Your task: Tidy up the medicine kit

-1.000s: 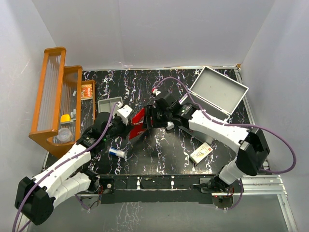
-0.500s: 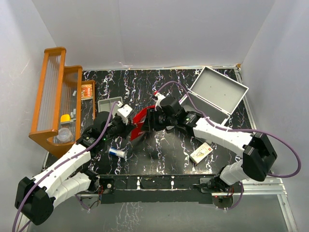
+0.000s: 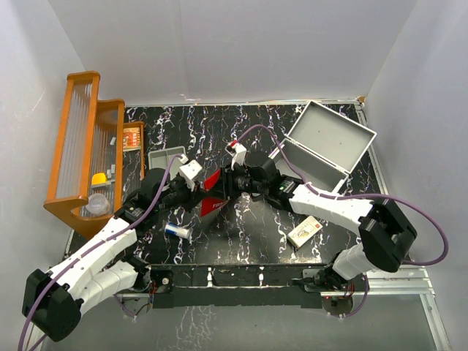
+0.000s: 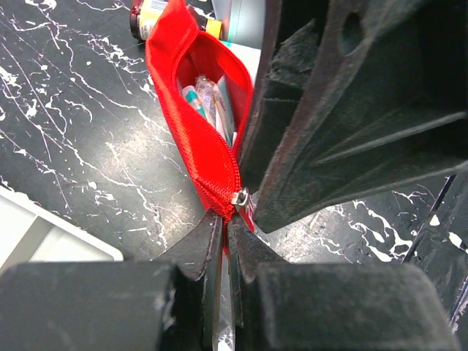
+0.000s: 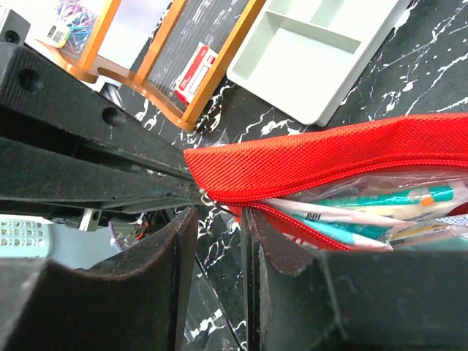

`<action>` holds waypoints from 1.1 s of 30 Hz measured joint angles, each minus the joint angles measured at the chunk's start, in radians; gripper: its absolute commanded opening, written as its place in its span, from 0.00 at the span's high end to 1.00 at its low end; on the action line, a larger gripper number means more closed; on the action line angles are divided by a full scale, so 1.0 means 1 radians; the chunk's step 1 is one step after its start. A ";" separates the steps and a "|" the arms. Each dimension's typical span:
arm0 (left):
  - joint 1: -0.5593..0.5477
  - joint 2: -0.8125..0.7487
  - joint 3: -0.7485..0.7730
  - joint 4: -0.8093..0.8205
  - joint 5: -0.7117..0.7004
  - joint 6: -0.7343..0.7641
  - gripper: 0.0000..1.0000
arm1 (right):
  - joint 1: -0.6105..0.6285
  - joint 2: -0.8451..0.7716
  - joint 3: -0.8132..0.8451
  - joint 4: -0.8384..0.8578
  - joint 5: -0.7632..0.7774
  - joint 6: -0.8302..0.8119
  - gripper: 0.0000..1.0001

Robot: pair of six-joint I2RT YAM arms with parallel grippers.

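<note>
- red pouch point(image 3: 212, 194), zip open, sits at mid-table between both arms; sachets and tubes point(image 5: 365, 212) show through its mouth.
- risk: the pouch is caught only by the thin fabric at its zip end. a pull from either arm that the other does not follow could strip it from the pinch or strain the zip.
- risk: tipping the open mouth downward would likely spill the contents onto the table.
- risk: both sets of fingers crowd the same corner, so finger-to-finger contact is possible if either arm advances.
- left gripper point(image 4: 225, 227): jaws together, clamped on the pouch fabric just beside the zip pull point(image 4: 238, 197).
- right gripper point(image 5: 219, 216): jaws a little apart, straddling the pouch's corner lip; whether the pads press the fabric cannot be told.
- light-grey metal case: lid up, at the far right of the table, well apart from the pouch and untouched by either arm.
</note>
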 measured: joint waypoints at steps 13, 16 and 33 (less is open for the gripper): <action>0.001 -0.012 0.000 -0.013 0.024 0.025 1.00 | 0.000 0.032 0.000 0.031 -0.031 -0.021 0.89; 0.001 -0.012 0.000 -0.014 0.021 0.027 1.00 | 0.001 0.035 0.000 0.042 -0.041 -0.017 0.95; 0.001 -0.025 0.000 -0.028 -0.011 0.022 1.00 | 0.009 0.039 0.003 -0.019 0.092 0.008 1.00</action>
